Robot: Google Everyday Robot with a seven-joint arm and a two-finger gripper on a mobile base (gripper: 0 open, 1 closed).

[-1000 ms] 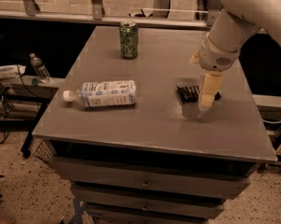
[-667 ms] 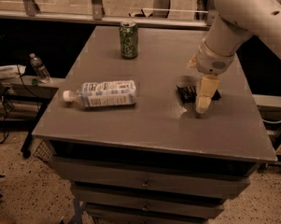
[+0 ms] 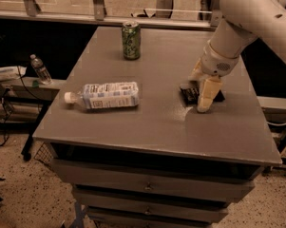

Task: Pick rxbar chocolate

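Observation:
The rxbar chocolate [image 3: 189,93], a small flat black bar, lies on the grey table [image 3: 157,122] right of centre. My gripper [image 3: 201,87] hangs from the white arm at the upper right and points down onto the bar. Its pale fingers stand apart, one in front of the bar [image 3: 206,95] with its tip on the table, one behind it [image 3: 195,73]. The bar lies between them and is partly hidden by the front finger. The gripper is open.
A clear plastic bottle [image 3: 107,95] with a white-blue label lies on its side at the table's left. A green soda can [image 3: 131,40] stands at the back. Drawers sit below the table top. A small bottle [image 3: 40,69] stands on a shelf at the left.
The gripper has shifted slightly left over the bar, its front finger tip staying low at the table. The bar, bottle and can have not moved.

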